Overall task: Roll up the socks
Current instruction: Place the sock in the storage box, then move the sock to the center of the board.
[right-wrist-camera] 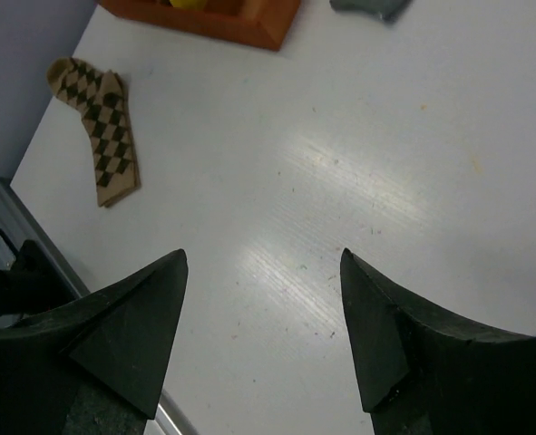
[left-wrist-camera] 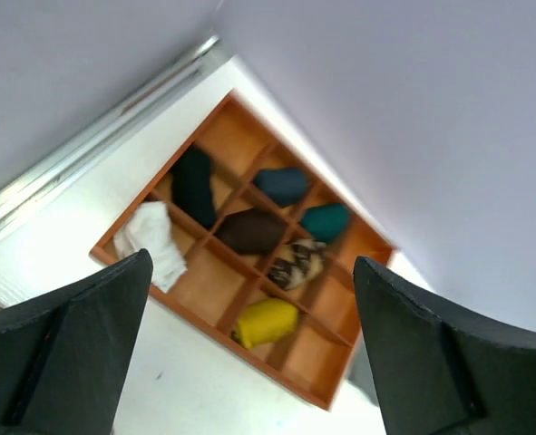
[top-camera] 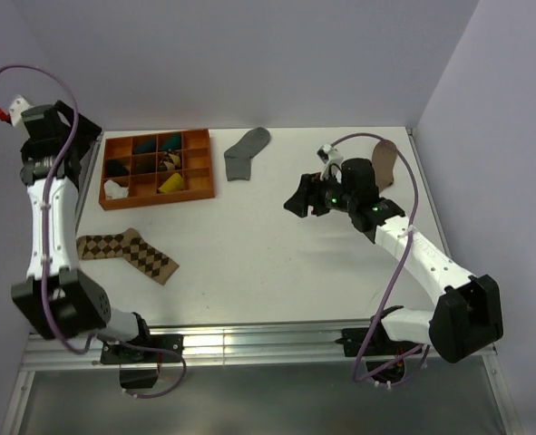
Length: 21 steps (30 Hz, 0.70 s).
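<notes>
The white table [top-camera: 268, 263] carried everything, with the 2 arms raised over it from its near edge. The left gripper [left-wrist-camera: 251, 263] hung high over the far-left corner, its fingers spread wide with nothing between them. The right gripper [right-wrist-camera: 263, 256] hovered over bare table right of centre, likewise spread and holding nothing. An orange tray [top-camera: 154, 202] of 12 compartments sat at the far left. A tan-and-brown diamond-patterned sock [top-camera: 127, 253] lay flat near the left edge, in front of the tray and apart from it. The grey sock [top-camera: 245, 152] lay flat and unrolled just beside the tray's right side, not touching it. A brown sock [top-camera: 384, 163] lay at the far right, partly hidden by the right arm. Inside the tray, the white sock [left-wrist-camera: 151, 243] lay bunched in the near-left corner compartment, with the black sock [left-wrist-camera: 193, 184] in the compartment just behind it. Other compartments held a yellow roll [left-wrist-camera: 266, 322], a teal roll [left-wrist-camera: 326, 221] and a dark blue roll [left-wrist-camera: 282, 185].
</notes>
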Each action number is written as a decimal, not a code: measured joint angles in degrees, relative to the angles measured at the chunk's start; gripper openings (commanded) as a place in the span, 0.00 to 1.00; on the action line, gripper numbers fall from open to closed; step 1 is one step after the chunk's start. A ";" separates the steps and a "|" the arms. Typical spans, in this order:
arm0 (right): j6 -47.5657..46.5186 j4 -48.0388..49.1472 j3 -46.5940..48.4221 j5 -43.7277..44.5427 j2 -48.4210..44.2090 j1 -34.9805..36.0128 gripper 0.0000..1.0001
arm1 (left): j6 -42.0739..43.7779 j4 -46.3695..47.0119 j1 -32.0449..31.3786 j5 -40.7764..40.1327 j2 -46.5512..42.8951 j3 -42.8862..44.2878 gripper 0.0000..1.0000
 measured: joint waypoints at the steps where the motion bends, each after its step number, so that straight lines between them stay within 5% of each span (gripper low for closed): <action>1: -0.13 0.02 1.27 0.48 0.00 -0.02 0.77 | 0.09 0.26 -0.02 0.24 -3.06 -1.09 1.00; 7: -0.85 0.46 8.33 3.10 2.32 0.00 0.77 | 1.07 1.40 -0.44 2.47 -19.93 -10.56 0.99; 21: 0.28 2.45 23.43 13.94 24.55 0.79 0.73 | 6.14 -2.54 -13.05 1.99 -35.85 -31.95 0.99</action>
